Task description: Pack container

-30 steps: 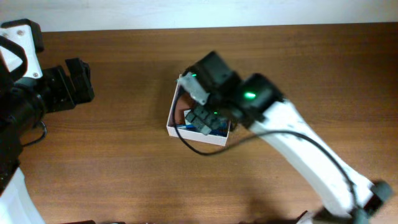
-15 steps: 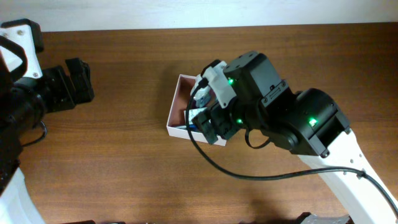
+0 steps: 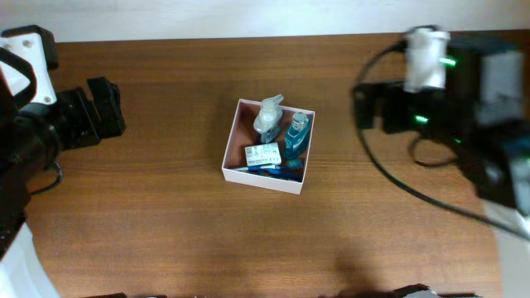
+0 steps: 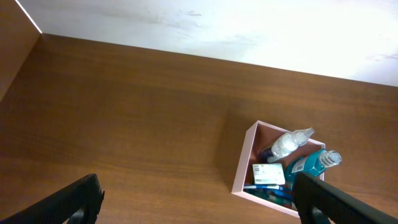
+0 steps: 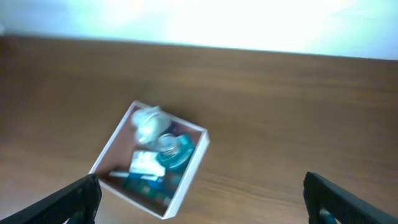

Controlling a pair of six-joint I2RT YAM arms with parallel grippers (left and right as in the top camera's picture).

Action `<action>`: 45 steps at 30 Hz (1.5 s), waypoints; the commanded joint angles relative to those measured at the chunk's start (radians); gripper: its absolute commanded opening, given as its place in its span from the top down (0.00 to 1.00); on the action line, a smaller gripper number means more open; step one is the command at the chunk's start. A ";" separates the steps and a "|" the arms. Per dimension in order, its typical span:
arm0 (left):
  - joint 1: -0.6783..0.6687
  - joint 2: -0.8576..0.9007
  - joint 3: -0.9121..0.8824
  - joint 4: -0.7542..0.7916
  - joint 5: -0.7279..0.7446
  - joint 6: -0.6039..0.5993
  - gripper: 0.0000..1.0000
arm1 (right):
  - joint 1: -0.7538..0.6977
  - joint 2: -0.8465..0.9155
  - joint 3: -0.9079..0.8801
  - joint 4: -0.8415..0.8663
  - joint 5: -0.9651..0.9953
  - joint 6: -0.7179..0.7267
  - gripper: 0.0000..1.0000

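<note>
The container (image 3: pixel 235 142), a square shallow box with white walls and a pinkish-brown inside, sits mid-table. It holds a clear spray bottle (image 3: pixel 267 117), a teal bottle (image 3: pixel 298 132), a small green-and-white packet (image 3: pixel 262 154) and a blue toothbrush (image 3: pixel 267 168). It also shows in the left wrist view (image 4: pixel 244 163) and in the right wrist view (image 5: pixel 111 146). My left gripper (image 3: pixel 103 108) is open and empty at the far left. My right gripper (image 3: pixel 368 108) is open and empty, high at the right, away from the box.
The wooden table (image 3: pixel 166 223) runs to a white wall (image 3: pixel 248 16) at the back. My right arm's black wrist shows at the right edge of the overhead view.
My right arm has lifted off the container and swung back to the right, leaving the toiletries in the box uncovered. The left arm has not moved.
</note>
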 commanded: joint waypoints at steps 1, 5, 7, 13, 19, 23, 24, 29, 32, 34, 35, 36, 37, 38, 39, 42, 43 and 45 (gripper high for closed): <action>0.005 -0.011 0.002 0.000 0.000 0.002 0.01 | -0.077 -0.145 -0.090 0.007 -0.028 -0.005 0.01; 0.005 -0.011 0.002 0.000 0.000 0.002 0.00 | -0.142 -0.372 -0.351 0.083 -0.029 -0.006 0.01; 0.005 -0.011 0.002 0.000 0.000 0.002 0.01 | -0.153 -0.474 -0.477 0.131 -0.044 -0.006 0.01; 0.005 -0.011 0.002 0.000 0.000 0.002 0.01 | -0.164 -0.852 -0.941 0.287 -0.117 -0.002 0.01; 0.005 -0.011 0.002 0.000 0.000 0.002 0.01 | -0.164 -1.169 -1.311 0.340 -0.119 0.025 0.01; 0.005 -0.011 0.002 0.000 0.000 0.002 0.01 | -0.164 -1.258 -1.436 0.390 -0.119 0.024 0.01; 0.005 -0.011 0.002 0.000 0.000 0.002 0.01 | -0.164 -1.274 -1.461 0.401 -0.119 0.024 0.01; 0.005 -0.011 0.002 0.000 0.000 0.002 0.01 | -0.164 -1.331 -1.561 0.420 -0.119 0.024 0.01; 0.005 -0.011 0.002 0.000 0.000 0.002 0.01 | -0.163 -1.331 -1.606 0.421 -0.119 0.024 0.01; 0.005 -0.011 0.002 0.000 0.000 0.002 0.01 | -0.163 -1.331 -1.633 0.423 -0.119 0.024 0.01; 0.005 -0.011 0.002 0.000 0.000 0.002 0.01 | -0.163 -1.331 -1.644 0.423 -0.119 0.024 0.01; 0.005 -0.011 0.002 0.000 0.000 0.002 0.01 | -0.163 -1.331 -1.657 0.423 -0.119 0.024 0.01; 0.005 -0.011 0.002 0.000 0.000 0.002 0.01 | -0.163 -1.331 -1.668 0.422 -0.119 0.024 0.01; 0.005 -0.011 0.002 0.000 0.000 0.002 0.01 | -0.163 -1.331 -1.681 0.422 -0.119 0.024 0.01; 0.005 -0.011 0.002 0.000 0.000 0.002 0.00 | -0.163 -1.331 -1.702 0.422 -0.119 0.024 0.01; 0.005 -0.011 0.002 0.000 0.000 0.002 0.01 | -0.163 -1.331 -1.725 0.436 -0.119 0.024 0.01; 0.005 -0.011 0.002 0.000 0.000 0.002 0.00 | -0.163 -1.331 -1.725 0.436 -0.119 0.024 0.01; 0.005 -0.011 0.002 0.000 0.000 0.002 0.01 | -0.163 -1.331 -1.725 0.436 -0.119 0.024 0.01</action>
